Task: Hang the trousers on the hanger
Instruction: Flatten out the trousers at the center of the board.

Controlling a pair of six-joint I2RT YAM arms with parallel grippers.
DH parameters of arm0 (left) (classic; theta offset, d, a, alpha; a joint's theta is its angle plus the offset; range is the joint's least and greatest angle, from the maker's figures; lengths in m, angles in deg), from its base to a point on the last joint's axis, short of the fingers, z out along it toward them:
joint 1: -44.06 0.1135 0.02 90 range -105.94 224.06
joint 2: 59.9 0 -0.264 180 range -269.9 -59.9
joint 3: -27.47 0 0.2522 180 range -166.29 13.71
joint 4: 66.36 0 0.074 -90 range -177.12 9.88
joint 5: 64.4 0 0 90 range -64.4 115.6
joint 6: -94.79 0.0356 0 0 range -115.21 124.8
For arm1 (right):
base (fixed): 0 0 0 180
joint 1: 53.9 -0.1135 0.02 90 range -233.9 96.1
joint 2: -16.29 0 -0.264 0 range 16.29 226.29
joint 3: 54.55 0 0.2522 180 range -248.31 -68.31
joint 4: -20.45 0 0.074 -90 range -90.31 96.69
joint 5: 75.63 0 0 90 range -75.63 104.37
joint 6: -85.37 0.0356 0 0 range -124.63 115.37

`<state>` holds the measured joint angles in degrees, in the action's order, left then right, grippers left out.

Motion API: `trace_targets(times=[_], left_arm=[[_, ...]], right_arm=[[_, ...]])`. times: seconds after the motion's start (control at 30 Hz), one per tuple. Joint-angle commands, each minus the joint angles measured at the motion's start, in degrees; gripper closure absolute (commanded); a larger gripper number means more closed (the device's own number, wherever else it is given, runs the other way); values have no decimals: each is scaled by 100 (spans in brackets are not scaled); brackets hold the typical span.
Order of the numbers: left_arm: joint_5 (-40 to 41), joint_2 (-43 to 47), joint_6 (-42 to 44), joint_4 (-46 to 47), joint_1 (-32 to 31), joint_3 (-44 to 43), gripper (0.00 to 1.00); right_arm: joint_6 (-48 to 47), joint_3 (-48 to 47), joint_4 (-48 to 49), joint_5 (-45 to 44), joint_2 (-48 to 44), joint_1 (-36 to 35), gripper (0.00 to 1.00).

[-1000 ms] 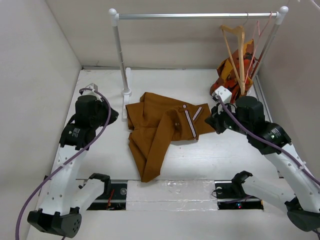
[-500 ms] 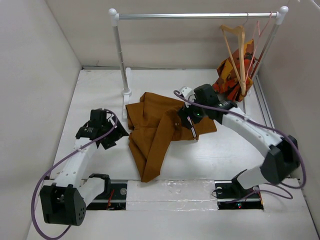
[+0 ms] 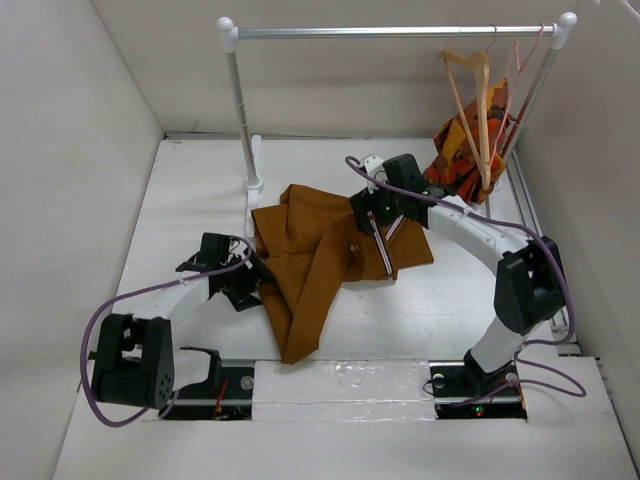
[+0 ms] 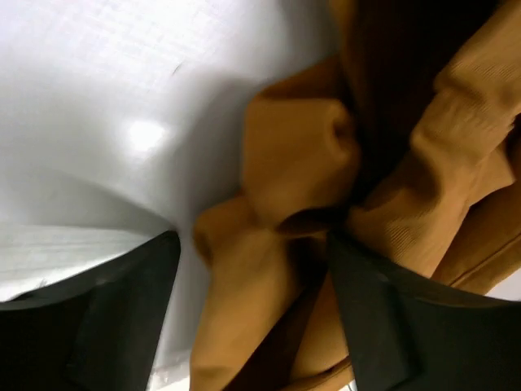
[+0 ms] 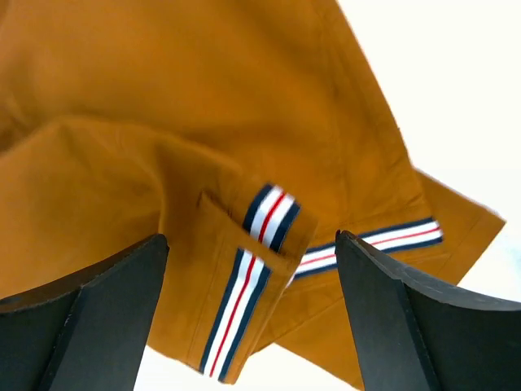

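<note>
From above, I saw my left gripper (image 3: 258,283) low on the table (image 3: 180,190), its tips at the near left edge of the trousers (image 3: 320,255), which lay crumpled just ahead of it. My right gripper (image 3: 372,215) hung over the striped waistband (image 3: 380,245) at the far side of the cloth. Beyond that hand and off to its right, the hanger (image 3: 478,95) hung from the rail (image 3: 390,32), beside a patterned garment (image 3: 460,150) and well apart from the trousers.

Through the left wrist camera, the fingers (image 4: 122,318) stood wide apart. A bunched fold of brown cloth lay between them and reached ahead, and white tabletop showed to the left.

Through the right wrist camera, the fingers (image 5: 89,318) were spread wide as well, holding nothing. The waistband's white, dark and red stripes lay between them, apart from both as far as I could tell.
</note>
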<state>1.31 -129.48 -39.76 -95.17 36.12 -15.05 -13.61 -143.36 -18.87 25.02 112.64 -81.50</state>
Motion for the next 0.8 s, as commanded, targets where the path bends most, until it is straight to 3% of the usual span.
trace_targets(times=[0.0, 0.07, 0.1, 0.17, 0.2, 0.23, 0.27, 0.33, 0.43, 0.47, 0.6, 0.67, 0.77], left_arm=[[135, -380, -9, 563, -23, 71, 32], [127, -512, -27, 713, -23, 98, 37], [92, -582, -44, 862, -23, 89, 50], [39, -706, -62, 986, -23, -7, 67], [47, -715, -62, 951, -23, -77, 86], [56, -645, -62, 899, -23, -182, 94], [196, -575, -53, 777, 29, -514, 100], [389, -225, 51, 259, 240, -989, 100], [1092, 102, 253, -488, 547, -2569, 100], [1363, 68, 289, -673, 635, -3609, 100], [1638, -581, 421, -1718, 1154, -6348, 100], [1769, -749, 369, -1922, 1382, -7497, 100], [2224, -917, 369, -2247, 1445, -8161, 100]], right_arm=[[150, -54, 753, 118, -110, 140, 10], [89, -141, 685, 585, 137, 228, 11], [36, -220, 597, 874, 260, 228, 13], [-34, -195, 745, 1235, 410, 176, 24], [-17, -142, 867, 1629, 410, 123, 36], [61, -133, 999, 1763, 402, 123, 68], [106, -229, 957, 1825, 393, 123, 82], [115, -492, 782, 1800, 297, 123, 100], [54, -1448, 458, 1212, -55, 123, 100], [27, -2208, 290, 1133, -108, 123, 100], [-227, -4187, -659, 956, -222, 236, 100], [-342, -4605, -1116, 1096, -397, 298, 100], [-465, -4012, -1337, 1543, -1239, 211, 100]])
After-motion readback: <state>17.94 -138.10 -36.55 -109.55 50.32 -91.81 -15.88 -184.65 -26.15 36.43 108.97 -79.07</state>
